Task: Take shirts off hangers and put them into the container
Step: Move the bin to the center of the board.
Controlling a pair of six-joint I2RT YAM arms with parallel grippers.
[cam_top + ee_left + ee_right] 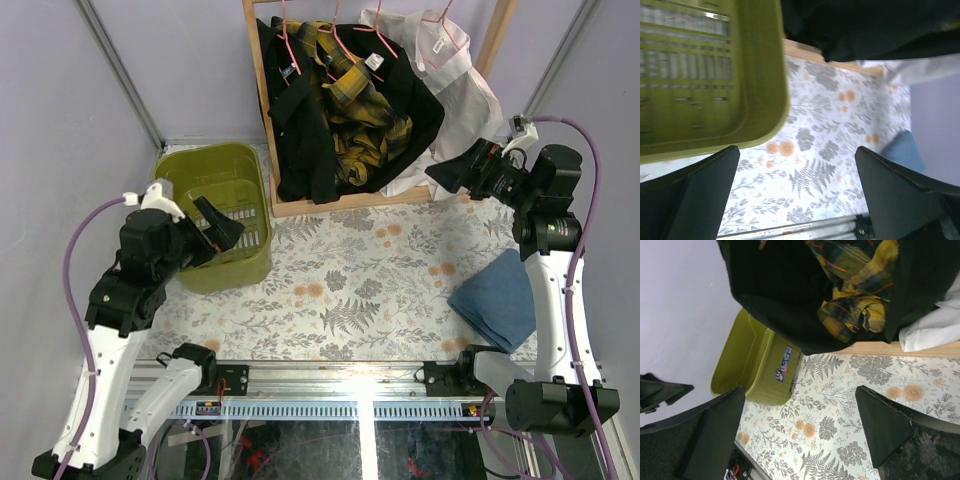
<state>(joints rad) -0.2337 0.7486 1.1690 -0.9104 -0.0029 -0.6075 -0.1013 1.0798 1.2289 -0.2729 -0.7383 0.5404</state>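
Jaws on both arms stand wide, gripping nothing. We note the left gripper (220,236) above the near right corner of the olive container (200,160), far left. The right gripper (443,172) is near the shirts (340,110), which hang on pink hangers (290,48), far centre.

Blue sticker (783,369) on container (747,371): txt unreadable.

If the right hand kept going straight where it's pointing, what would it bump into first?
Probably the black shirt hanging nearest it; the open right hand points toward its lower edge. Depth is unclear, so it might slip just beneath.
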